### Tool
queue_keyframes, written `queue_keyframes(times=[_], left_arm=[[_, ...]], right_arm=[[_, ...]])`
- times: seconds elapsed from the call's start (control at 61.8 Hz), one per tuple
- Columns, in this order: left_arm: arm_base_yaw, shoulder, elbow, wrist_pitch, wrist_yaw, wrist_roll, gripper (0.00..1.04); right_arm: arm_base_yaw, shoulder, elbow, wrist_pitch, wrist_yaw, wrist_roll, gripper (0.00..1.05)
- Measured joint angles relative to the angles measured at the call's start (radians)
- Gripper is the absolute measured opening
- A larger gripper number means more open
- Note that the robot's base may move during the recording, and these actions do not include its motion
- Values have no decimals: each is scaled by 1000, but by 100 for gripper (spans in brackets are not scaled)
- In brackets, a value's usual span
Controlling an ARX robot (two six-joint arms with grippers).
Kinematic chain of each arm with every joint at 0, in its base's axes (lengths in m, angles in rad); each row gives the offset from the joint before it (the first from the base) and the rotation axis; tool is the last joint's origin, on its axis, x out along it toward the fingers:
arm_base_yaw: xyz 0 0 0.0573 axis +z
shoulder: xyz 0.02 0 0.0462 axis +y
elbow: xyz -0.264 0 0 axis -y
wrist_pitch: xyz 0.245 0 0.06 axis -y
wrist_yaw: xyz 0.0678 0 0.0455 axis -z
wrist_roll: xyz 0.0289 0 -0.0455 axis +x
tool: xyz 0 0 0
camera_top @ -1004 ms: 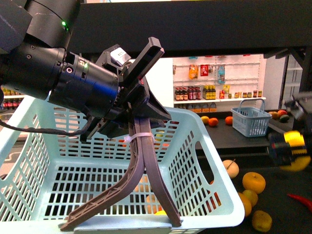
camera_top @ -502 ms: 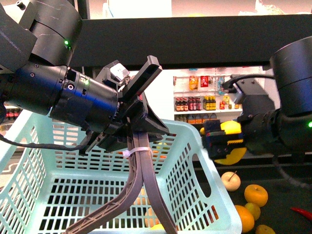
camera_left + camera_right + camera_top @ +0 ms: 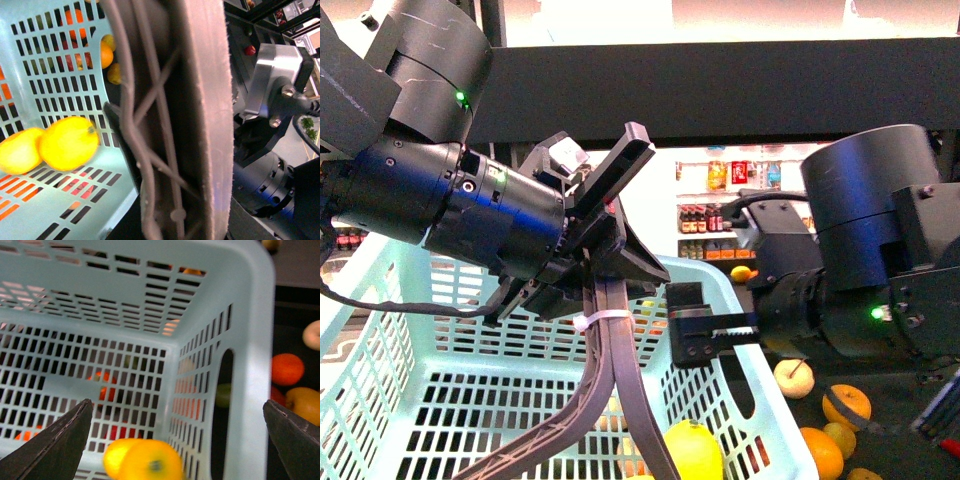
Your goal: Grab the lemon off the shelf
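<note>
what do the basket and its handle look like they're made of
The basket looks like moulded plastic, pale mint and fairly matte, its walls pierced by even slots. Its handle looks like brown plastic too, judging by its ribbed moulded webbing.

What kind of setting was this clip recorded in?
Probably a mock grocery shop: white shelves of bottles behind, round orange fruits loose on the black metal shelf, and a pale blue plastic shopping basket.

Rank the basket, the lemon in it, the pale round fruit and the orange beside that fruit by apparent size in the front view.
1. basket, by far.
2. lemon, helped by being nearer the camera.
3. orange and pale round fruit: about alike, so unranked.
</note>
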Motion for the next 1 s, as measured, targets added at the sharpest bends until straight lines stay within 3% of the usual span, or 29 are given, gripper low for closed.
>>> queue_keyframes(times=[0.146, 0.372, 0.502, 0.632, 0.68, 0.777, 0.842, 0.907, 1.004], left_arm=[[0, 2, 0, 0, -4, -2, 14], [0, 2, 0, 0, -3, -3, 14], [0, 2, 0, 0, -3, -2, 14], [0, 2, 0, 0, -3, -2, 14], [0, 2, 0, 0, -5, -2, 14], [0, 2, 0, 0, -3, -2, 14], [0, 2, 0, 0, 0, -3, 14], [1, 3, 0, 0, -3, -3, 14], [-1, 4, 0, 0, -3, -2, 14]], right_arm=[[-76, -129, -73, 23, 47, -16, 102], [-242, -573, -343, 18, 78, -53, 102], [-348, -928, -545, -150, 38, -66, 102], [-499, -1334, -673, -457, -79, -90, 102], [-584, -1482, -722, -489, -220, -85, 92], [-570, -1595, -796, -464, -259, -86, 77], [-516, -1642, -882, -449, -199, -85, 64], [-378, -1685, -953, -449, -42, -83, 48], [-325, -1704, -973, -443, -30, -84, 32]])
